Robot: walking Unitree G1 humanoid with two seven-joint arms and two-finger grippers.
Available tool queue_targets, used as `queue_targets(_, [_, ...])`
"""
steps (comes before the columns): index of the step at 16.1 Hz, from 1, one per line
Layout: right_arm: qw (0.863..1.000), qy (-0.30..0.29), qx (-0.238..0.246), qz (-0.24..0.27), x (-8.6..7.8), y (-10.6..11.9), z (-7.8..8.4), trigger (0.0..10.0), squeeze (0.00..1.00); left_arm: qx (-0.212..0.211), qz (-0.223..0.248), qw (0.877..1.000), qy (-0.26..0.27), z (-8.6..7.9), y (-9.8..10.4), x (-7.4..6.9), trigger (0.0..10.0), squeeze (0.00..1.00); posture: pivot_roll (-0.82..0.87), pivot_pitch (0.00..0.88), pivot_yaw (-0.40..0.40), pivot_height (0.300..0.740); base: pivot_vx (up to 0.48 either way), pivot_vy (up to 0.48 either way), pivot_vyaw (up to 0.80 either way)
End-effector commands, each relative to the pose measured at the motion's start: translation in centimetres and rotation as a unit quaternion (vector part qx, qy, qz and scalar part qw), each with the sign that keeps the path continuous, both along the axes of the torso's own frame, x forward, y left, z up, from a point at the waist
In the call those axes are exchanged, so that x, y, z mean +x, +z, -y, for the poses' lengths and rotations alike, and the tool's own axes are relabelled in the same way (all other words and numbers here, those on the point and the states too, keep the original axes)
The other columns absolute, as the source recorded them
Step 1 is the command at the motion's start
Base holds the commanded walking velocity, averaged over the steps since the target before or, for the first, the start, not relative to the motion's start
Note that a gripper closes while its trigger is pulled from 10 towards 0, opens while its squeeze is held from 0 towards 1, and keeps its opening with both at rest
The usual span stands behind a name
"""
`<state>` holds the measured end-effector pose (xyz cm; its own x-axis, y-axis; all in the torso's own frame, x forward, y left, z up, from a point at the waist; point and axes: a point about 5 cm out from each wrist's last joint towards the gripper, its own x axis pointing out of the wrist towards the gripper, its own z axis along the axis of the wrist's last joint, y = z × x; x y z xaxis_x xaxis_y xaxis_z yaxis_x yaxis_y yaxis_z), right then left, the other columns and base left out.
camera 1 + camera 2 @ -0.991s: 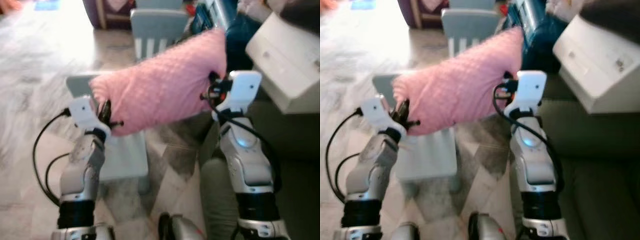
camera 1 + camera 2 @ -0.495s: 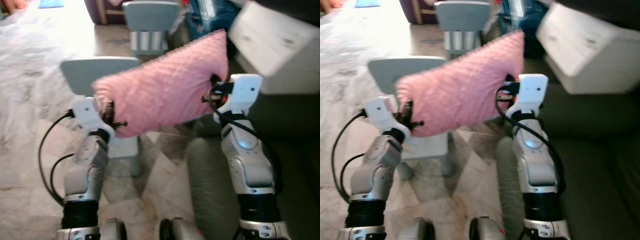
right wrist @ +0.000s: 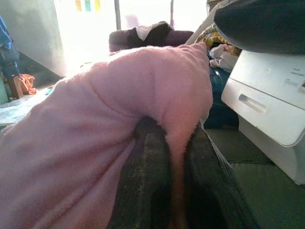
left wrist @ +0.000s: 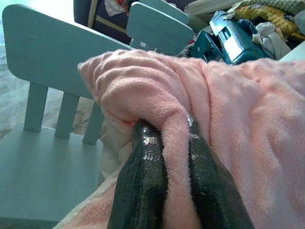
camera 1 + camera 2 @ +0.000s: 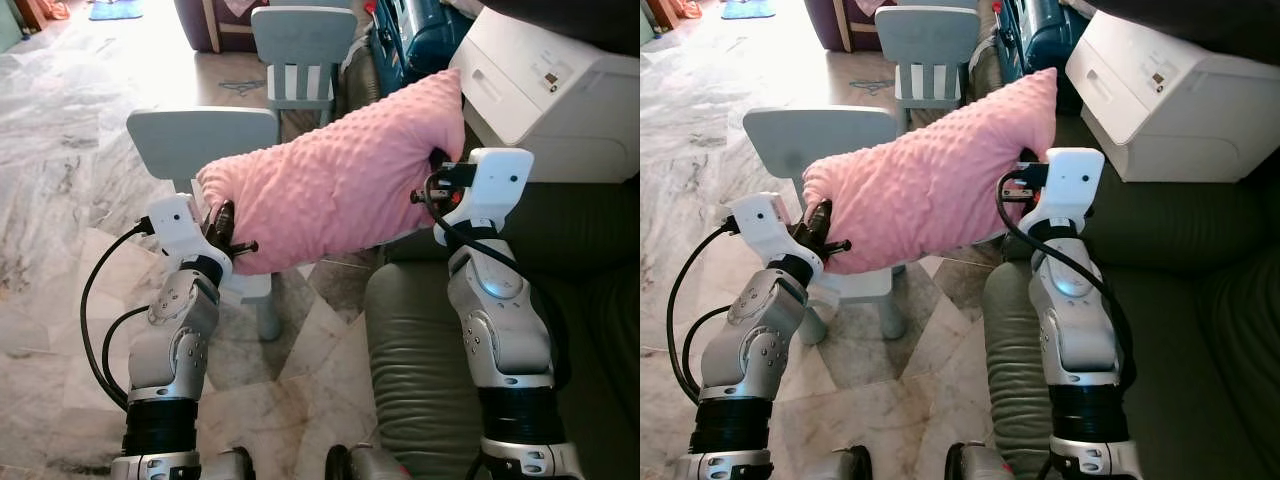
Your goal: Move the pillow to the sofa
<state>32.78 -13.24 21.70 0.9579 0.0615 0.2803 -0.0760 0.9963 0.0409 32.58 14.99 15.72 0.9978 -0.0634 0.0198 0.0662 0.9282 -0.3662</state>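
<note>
- Above the left edge of the dark green leather sofa [image 5: 420, 350]: fluffy pink pillow [image 5: 330, 185], held up, long axis crosswise.
- Left gripper [image 5: 222, 228] clamped on one end, right gripper [image 5: 432, 190] pinching the other, nearer the seat.

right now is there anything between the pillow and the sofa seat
Nothing visible blocks it. The pink pillow hangs in the air, pinched by the left claw and the right claw. The dark green sofa cushion lies bare just below its right end. The white printer sits further back on the sofa, and the blue chair stands left.
</note>
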Motion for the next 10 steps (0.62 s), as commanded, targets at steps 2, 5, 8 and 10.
queue_targets(2, [1.000, 0.008, 0.001, 0.019, -0.12, 0.89, -0.44, 10.0, 0.00, 0.002, 0.001, 1.000, -0.001, -0.16, 0.29, 0.18, 10.0, 0.00, -0.12, 0.171, -0.062, 0.740, 0.000, 0.480, 0.00])
queue_targets(5, [1.000, 0.009, 0.001, 0.020, -0.07, 0.94, -0.47, 10.0, 0.00, -0.001, 0.001, 1.000, -0.006, -0.02, 0.40, 0.28, 10.0, 0.00, -0.12, 0.167, -0.061, 0.740, 0.000, 0.480, 0.00])
queue_targets(8, [1.000, 0.009, 0.001, 0.020, -0.05, 0.94, -0.48, 10.0, 0.00, -0.004, -0.001, 1.000, -0.009, 0.11, 0.52, 0.36, 10.0, 0.00, -0.12, 0.163, -0.061, 0.740, 0.000, 0.480, 0.00])
queue_targets(10, [1.000, 0.009, 0.001, 0.019, -0.01, 0.92, -0.46, 10.0, 0.00, -0.003, -0.003, 1.000, -0.009, 0.14, 0.47, 0.41, 10.0, 0.00, -0.12, 0.160, -0.061, 0.740, 0.000, 0.480, 0.00])
